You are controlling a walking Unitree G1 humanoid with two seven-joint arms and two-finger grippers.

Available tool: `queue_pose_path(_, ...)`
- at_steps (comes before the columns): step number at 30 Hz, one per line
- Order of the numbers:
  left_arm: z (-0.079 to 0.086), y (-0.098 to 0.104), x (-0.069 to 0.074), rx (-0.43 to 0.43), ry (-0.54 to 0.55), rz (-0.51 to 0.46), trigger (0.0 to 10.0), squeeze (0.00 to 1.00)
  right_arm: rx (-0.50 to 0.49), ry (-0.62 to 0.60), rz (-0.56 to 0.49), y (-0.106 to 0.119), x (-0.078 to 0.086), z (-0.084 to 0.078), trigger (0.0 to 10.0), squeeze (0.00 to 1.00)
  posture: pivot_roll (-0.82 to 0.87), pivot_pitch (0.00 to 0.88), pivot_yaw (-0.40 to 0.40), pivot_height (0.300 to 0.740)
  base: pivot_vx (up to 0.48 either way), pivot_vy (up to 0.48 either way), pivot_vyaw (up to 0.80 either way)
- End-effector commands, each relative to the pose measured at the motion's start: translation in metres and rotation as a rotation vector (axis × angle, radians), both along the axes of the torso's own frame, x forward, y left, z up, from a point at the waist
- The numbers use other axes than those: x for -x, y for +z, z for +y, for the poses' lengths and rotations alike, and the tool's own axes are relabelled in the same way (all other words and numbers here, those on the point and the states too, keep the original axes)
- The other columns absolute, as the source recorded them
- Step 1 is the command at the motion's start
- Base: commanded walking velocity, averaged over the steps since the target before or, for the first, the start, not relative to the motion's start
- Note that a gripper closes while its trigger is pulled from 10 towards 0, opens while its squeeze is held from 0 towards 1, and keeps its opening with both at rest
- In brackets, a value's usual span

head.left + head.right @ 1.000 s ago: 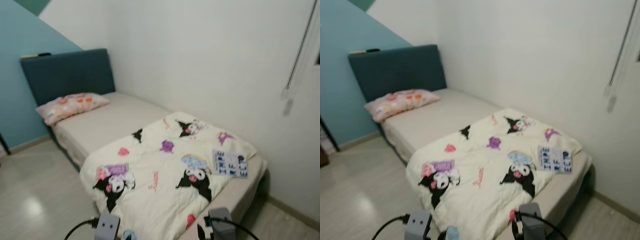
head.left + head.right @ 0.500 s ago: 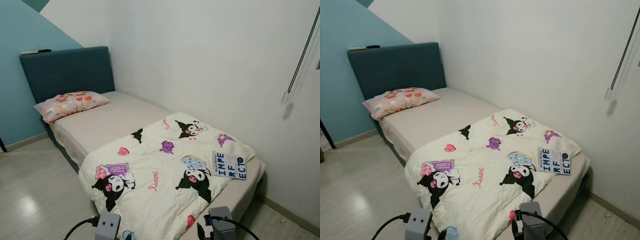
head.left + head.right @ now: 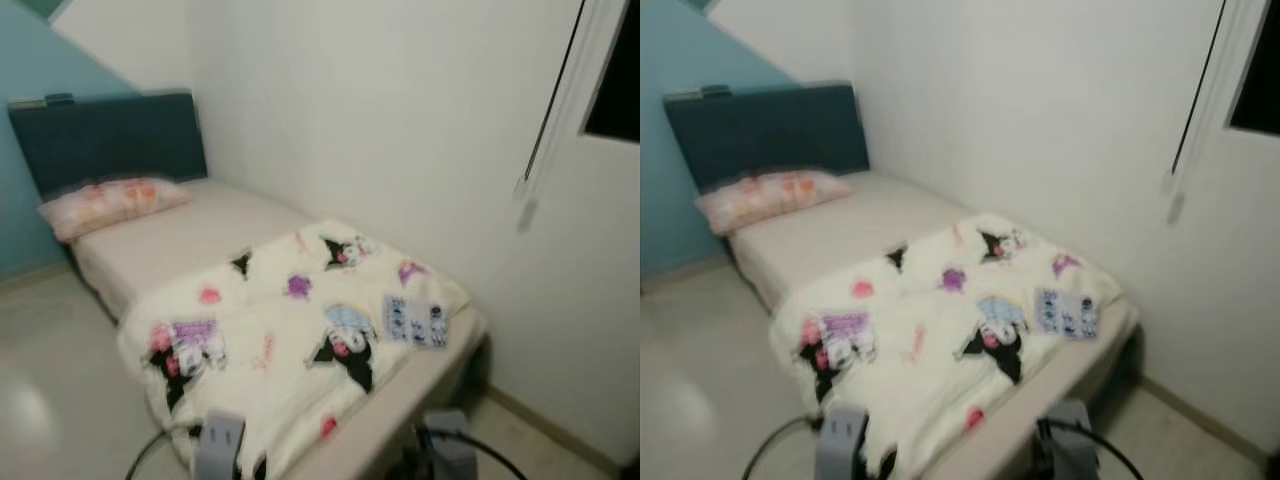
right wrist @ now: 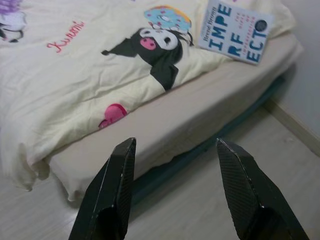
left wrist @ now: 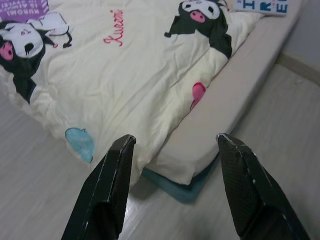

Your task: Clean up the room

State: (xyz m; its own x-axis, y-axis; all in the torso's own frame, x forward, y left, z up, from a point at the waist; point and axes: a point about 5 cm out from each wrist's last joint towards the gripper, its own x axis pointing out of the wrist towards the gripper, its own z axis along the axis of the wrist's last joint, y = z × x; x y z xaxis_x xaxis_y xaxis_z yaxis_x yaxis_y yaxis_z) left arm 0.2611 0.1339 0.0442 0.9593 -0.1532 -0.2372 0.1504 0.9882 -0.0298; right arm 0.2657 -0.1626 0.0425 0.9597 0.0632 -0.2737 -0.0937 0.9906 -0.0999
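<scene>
Bed (image 3: pixel 170 250) runs from the dark blue headboard (image 3: pixel 105 135) at upper left toward lower right along the white wall (image 3: pixel 380 120), with a pink pillow (image 3: pixel 105 205) at its head. Cartoon-print blanket (image 3: pixel 290 340) covers the foot end, and a book (image 4: pixel 236 31) lies on it near the wall-side edge. Left gripper (image 5: pixel 172 145) and right gripper (image 4: pixel 172 147) hang with fingers spread above the pale floor (image 4: pixel 210 200) at the bed's foot.

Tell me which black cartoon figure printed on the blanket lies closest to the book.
The black figure under the blue doughnut print, near the bed's foot; the book lies just beside it. The other black figures sit farther along the blanket.
</scene>
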Motion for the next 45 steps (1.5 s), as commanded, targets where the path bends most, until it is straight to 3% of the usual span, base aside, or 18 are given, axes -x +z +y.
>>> queue_pose_path(1,0.001,-0.007,0.005,-0.011,0.004,0.032,10.0,0.00,0.008,-0.002,0.023,-0.004,0.004,-0.003,10.0,0.00,-0.02,0.131,-0.022,0.740,0.000,-0.442,0.80)
queue_pose_path(20,0.007,-0.009,0.005,-0.016,0.027,0.036,10.0,0.00,0.011,0.010,0.020,-0.003,0.004,-0.001,10.0,0.00,-0.02,0.122,-0.029,0.740,0.000,-0.442,0.78)
queue_pose_path(31,0.008,-0.009,0.005,-0.017,0.032,0.033,10.0,0.00,-0.021,0.014,-0.004,-0.001,0.004,0.002,10.0,0.00,-0.03,0.118,-0.026,0.740,0.000,-0.443,0.00)
queue_pose_path(37,0.012,-0.007,0.004,0.004,0.057,0.027,10.0,0.00,-0.023,0.016,-0.011,0.001,0.004,0.002,10.0,0.00,-0.03,0.126,-0.026,0.740,0.000,0.000,0.00)
queue_pose_path(45,0.014,-0.007,0.005,0.023,0.067,0.023,10.0,0.00,-0.025,0.014,-0.015,0.001,0.004,0.001,10.0,0.00,-0.03,0.130,-0.026,0.740,0.000,0.480,0.00)
